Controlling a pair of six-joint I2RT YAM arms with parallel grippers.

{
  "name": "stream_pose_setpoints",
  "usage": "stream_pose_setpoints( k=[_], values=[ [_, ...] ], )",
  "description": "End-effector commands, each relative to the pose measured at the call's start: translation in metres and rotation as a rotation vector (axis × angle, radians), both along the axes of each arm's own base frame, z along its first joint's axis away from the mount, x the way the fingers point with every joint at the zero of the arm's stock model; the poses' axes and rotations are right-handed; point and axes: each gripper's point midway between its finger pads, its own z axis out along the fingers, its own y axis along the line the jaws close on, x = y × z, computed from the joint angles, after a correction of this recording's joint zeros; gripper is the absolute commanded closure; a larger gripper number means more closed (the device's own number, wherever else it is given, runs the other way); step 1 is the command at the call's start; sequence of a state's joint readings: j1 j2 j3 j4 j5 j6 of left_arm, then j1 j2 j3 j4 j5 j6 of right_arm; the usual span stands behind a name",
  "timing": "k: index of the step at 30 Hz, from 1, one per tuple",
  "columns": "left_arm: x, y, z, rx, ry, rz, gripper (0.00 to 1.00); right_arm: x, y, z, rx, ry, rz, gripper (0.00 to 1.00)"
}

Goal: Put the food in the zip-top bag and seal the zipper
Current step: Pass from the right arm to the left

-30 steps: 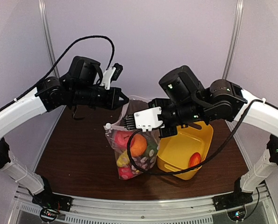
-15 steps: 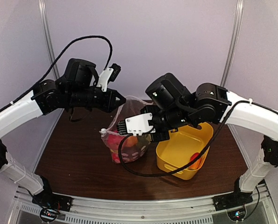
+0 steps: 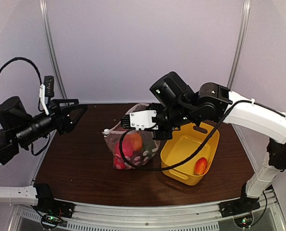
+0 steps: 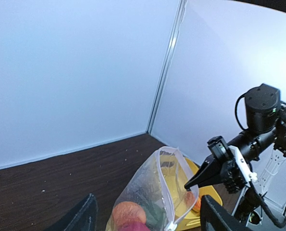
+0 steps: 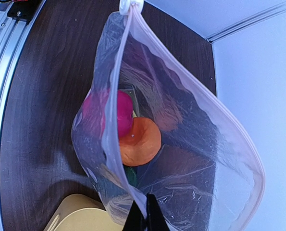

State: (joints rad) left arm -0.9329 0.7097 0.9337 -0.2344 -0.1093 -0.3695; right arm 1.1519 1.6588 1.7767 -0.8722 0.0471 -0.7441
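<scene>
At the zipper [image 5: 119, 72] edge, right tool [image 5: 145, 211] clamps; left tool [image 4: 148, 197] gapes well apart.

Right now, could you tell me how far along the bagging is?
Done: an orange piece and a pink one sit inside the zip-top bag. In hand: the right gripper pinches the bag's rim; the left gripper hangs open, apart. Left: one reddish piece lies in the yellow tub, and the zipper gapes unsealed.

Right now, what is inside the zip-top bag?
Inside the zip-top bag, through its open mouth: a pink fruit, an orange fruit touching it, and a green piece just below. Anything deeper is covered by these and the crinkled plastic.
</scene>
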Motion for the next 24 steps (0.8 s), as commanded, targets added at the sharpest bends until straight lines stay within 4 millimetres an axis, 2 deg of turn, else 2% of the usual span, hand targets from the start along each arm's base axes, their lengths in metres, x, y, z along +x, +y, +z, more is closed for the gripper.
stream_pose_setpoints(
  k=[1, 5, 10, 18, 24],
  values=[
    [-0.018, 0.006, -0.010, -0.121, -0.053, -0.065, 0.26, 0.006, 0.003, 0.020, 0.083, 0.022, -0.027, 1.00],
    [-0.030, 0.003, -0.044, -0.078, -0.026, -0.134, 0.29, 0.008, 0.001, 0.028, 0.106, 0.029, -0.035, 1.00],
    [-0.037, -0.010, -0.070, -0.026, -0.055, -0.207, 0.29, 0.011, -0.001, 0.031, 0.118, 0.034, -0.050, 1.00],
    [-0.035, -0.027, -0.070, -0.006, -0.145, -0.249, 0.39, 0.016, -0.001, 0.031, 0.122, 0.042, -0.067, 1.00],
    [-0.021, -0.045, -0.080, 0.047, -0.108, -0.249, 0.40, 0.018, 0.001, 0.034, 0.125, 0.046, -0.074, 1.00]
  ],
)
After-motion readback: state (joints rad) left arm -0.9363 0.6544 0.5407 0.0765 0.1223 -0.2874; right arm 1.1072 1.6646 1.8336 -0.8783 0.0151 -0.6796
